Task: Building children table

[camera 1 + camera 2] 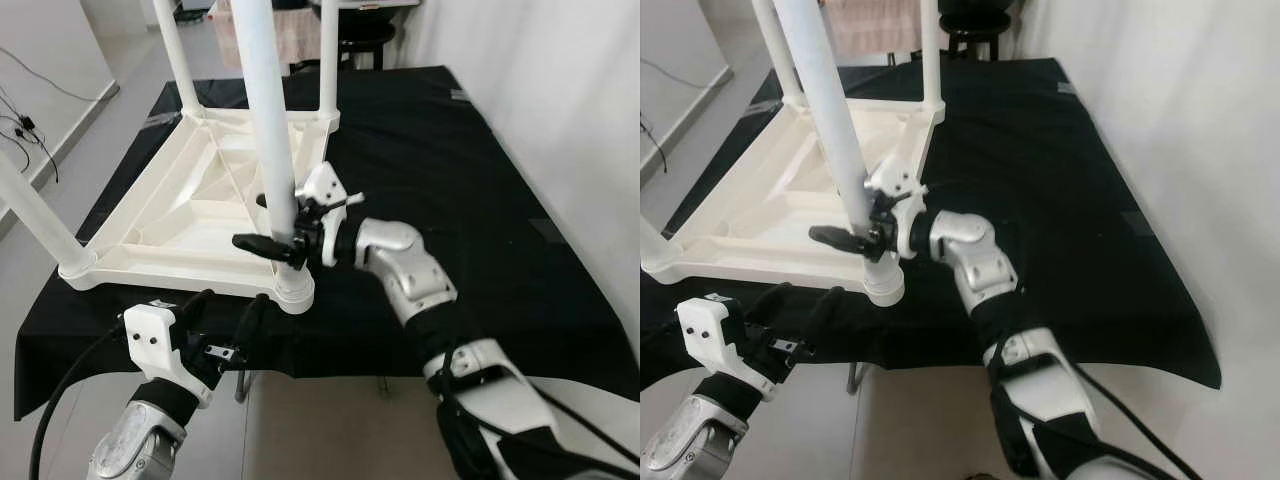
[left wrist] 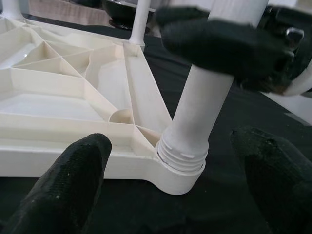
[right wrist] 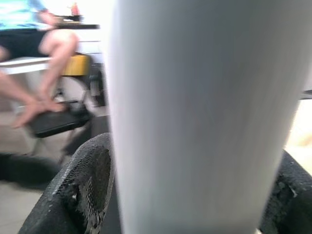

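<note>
— Progress report, please: how far is the children's table?

— Well along, I judge. The white tabletop (image 1: 190, 215) lies upside down on the black cloth (image 1: 450, 170) of the work table, ribs facing up. Four white legs stand in its corner sockets: the far two (image 1: 328, 60), one at the near left corner (image 1: 35, 215), and the near-right leg (image 1: 272, 120) in the middle of the eye views.

— Is that last one seated?

— Not fully, it seems. In the left wrist view a few turns of thread (image 2: 183, 153) show above the socket collar (image 2: 180, 175), so it likely needs more screwing in.

— Which arm is at it?

— The right gripper (image 1: 292, 238), its black fingers open around the near-right leg low down, just above the socket. The right wrist view has an open finger on either side of the tube.

— And the other arm?

— The left gripper (image 1: 228, 318) hovers off the near edge of the work table, below the tabletop's corner, fingers spread apart and holding nothing, aimed at that same socket.

— What remains?

— Probably tightening this leg, then turning the table upright. Whether the other three are tight, I cannot tell.
</note>
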Tool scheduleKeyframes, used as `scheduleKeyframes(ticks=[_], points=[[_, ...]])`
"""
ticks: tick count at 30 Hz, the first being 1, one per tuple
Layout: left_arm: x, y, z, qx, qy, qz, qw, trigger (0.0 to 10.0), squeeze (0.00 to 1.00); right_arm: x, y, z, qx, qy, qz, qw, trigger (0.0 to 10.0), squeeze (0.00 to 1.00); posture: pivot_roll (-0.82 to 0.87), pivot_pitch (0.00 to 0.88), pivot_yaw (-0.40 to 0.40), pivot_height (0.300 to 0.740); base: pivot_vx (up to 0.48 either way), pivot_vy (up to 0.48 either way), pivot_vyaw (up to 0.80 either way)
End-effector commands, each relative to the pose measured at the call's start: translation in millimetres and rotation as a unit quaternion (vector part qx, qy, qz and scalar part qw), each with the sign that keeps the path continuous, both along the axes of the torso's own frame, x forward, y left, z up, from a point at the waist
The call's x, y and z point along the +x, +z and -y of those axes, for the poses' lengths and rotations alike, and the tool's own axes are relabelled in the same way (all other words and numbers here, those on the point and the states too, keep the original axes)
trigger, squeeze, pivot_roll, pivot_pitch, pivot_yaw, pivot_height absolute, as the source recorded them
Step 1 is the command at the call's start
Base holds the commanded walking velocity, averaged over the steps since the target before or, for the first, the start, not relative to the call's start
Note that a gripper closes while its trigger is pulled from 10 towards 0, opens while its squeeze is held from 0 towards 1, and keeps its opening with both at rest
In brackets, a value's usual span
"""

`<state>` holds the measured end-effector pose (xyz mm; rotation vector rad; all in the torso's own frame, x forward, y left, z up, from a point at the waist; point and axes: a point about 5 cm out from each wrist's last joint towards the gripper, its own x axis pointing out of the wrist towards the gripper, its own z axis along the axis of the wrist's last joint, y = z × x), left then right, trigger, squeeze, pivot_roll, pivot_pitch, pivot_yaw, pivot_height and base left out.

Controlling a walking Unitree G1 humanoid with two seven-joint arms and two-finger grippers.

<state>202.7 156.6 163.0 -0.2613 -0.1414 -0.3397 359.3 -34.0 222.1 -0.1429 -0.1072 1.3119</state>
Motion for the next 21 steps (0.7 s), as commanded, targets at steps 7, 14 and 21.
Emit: scheduleKeyframes(ticks=[7,14,21], points=[[-1.7,-2,-0.9,0.008,0.003,-0.008,1.000,10.0,0.00,5.9,-8,-1.2,-0.021,0.064,-0.044,0.997,0.0,0.00,0.06,0.126,-0.008,0.740,0.000,0.000,0.00],[-2.5,-1,0.0,0.007,0.004,-0.008,1.000,10.0,0.00,9.0,-21,13.0,-0.035,0.025,-0.052,0.998,0.0,0.00,0.05,0.138,-0.014,0.740,0.000,0.000,0.00],[-1.1,1,0.5,0.003,0.005,-0.005,1.000,10.0,0.00,0.4,-40,37.1,-0.060,-0.008,-0.041,0.997,0.0,0.00,0.02,0.163,-0.006,0.740,0.000,0.000,0.00]])
